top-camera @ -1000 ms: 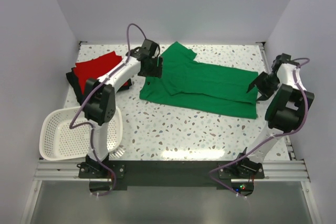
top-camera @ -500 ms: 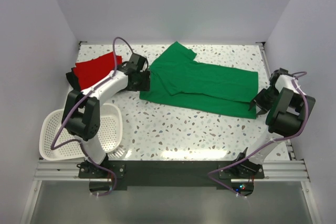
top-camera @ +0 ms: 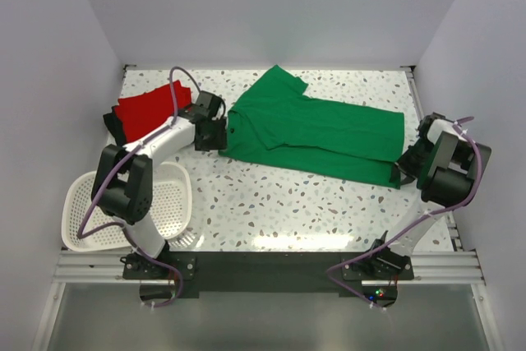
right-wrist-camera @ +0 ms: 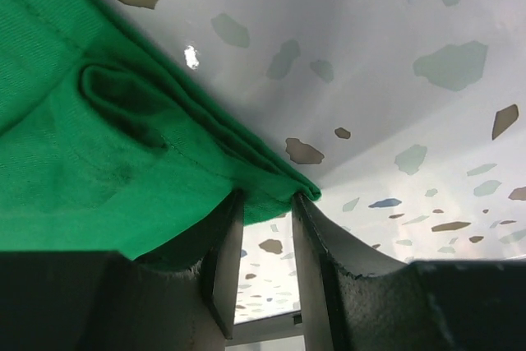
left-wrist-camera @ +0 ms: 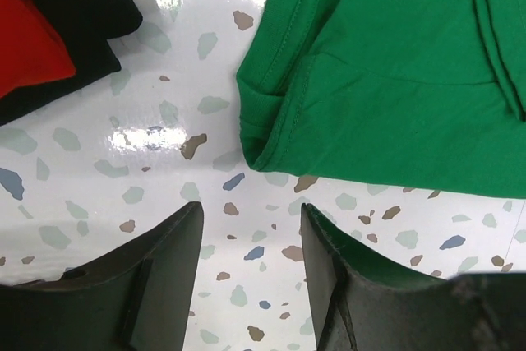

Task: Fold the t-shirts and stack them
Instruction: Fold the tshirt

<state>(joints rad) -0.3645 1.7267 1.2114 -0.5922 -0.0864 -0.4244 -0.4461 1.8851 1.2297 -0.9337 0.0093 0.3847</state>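
Top view: our bright green cloth t-shirt (top-camera: 316, 133) lies spread across the middle. Left wrist: left gripper (left-wrist-camera: 249, 215) gapes empty beside its hem; we might pinch nothing. Right wrist: right gripper (right-wrist-camera: 265, 203) narrowly parted astride the corner; layers could slip.

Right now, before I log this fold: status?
Left gripper open, empty, just short of a corner of green t-shirt. Right gripper straddling opposite corner, jaws narrow, grip unconfirmed. Nothing in the way; red t-shirt lies apart.
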